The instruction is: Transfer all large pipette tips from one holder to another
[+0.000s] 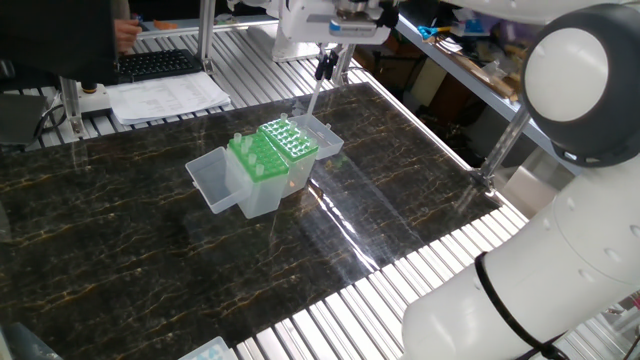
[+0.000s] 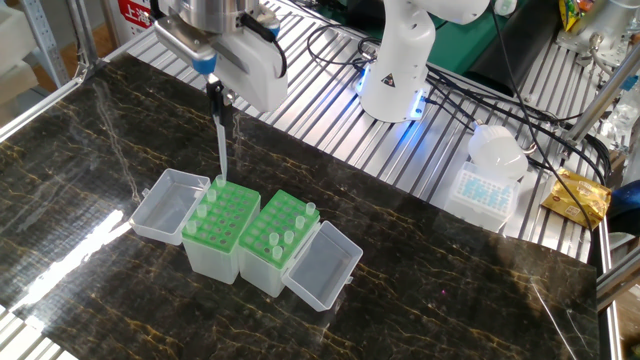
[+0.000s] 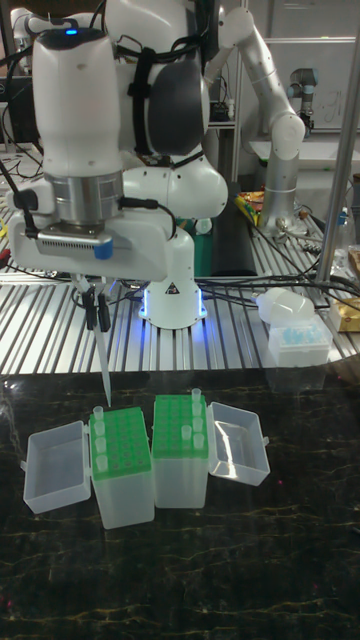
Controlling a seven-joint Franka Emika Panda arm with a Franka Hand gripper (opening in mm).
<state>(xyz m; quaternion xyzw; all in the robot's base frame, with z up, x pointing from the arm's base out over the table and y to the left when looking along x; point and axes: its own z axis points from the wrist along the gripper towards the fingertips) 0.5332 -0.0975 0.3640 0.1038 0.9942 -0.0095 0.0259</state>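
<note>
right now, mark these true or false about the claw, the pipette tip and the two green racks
1. The claw holds a slim clear tapered pipette tip upright. True.
2. That tip hangs over the right-hand green perforated rack in the other fixed view. False: it hangs over a back corner of the left-hand green rack.
3. Both clear hinged plastic lids are closed. False: the left lid and the right lid lie open, each on the outer side of its box.
4. The two racks stand side by side on the dark marble-patterned tabletop. True.
5. The right-hand green rack is full of tips. False: only a few stand in it.
</note>
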